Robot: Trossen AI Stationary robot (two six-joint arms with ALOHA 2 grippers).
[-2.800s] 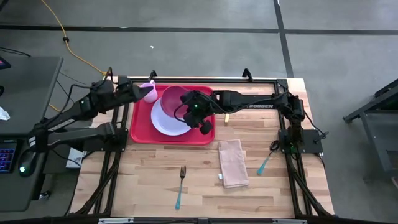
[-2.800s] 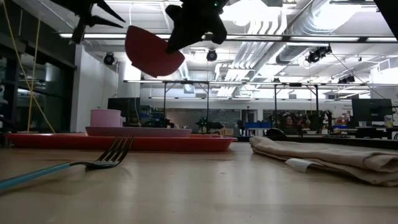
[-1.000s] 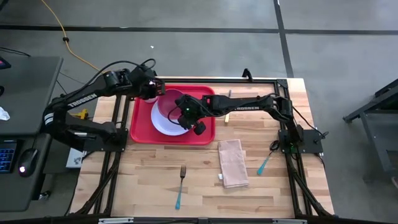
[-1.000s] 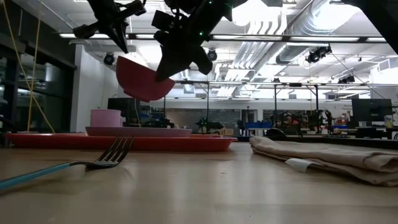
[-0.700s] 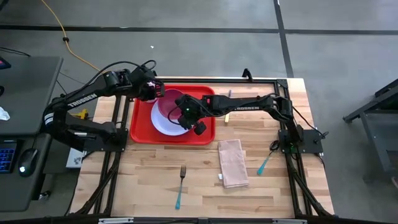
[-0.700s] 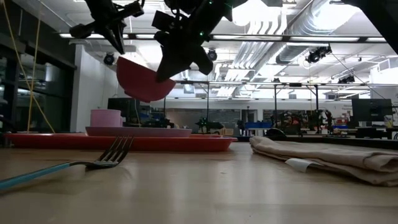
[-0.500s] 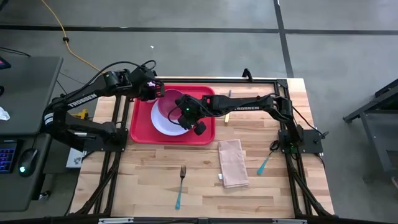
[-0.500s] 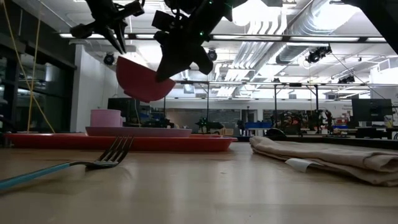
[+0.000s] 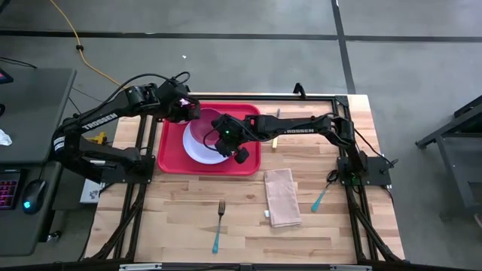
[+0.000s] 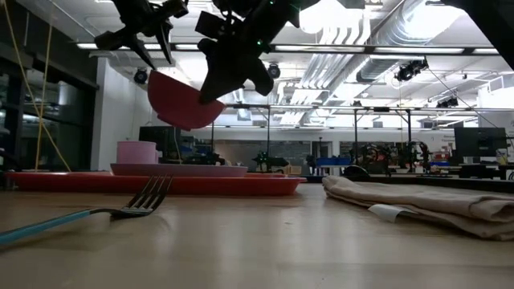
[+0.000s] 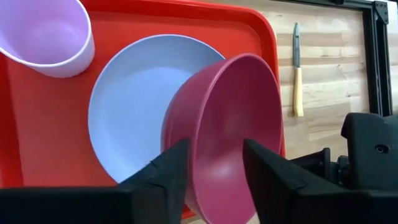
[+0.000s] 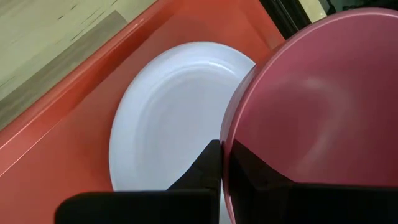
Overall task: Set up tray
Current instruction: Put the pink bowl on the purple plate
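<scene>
Right gripper (image 12: 222,163) is clamped on the rim of a dark pink bowl (image 11: 230,124), holding it tilted in the air above the lavender plate (image 9: 197,144) on the red tray (image 9: 170,150). Left gripper (image 11: 214,163) straddles the bowl's other edge, fingers apart. White lettering on the arms reads "TROSSEN".

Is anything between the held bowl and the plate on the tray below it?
Nothing visible. The pink bowl, pinched at its rim by the right gripper, hangs tilted above the lavender plate on the red tray. The plate's face is bare; the lavender cup stands beside it.
</scene>
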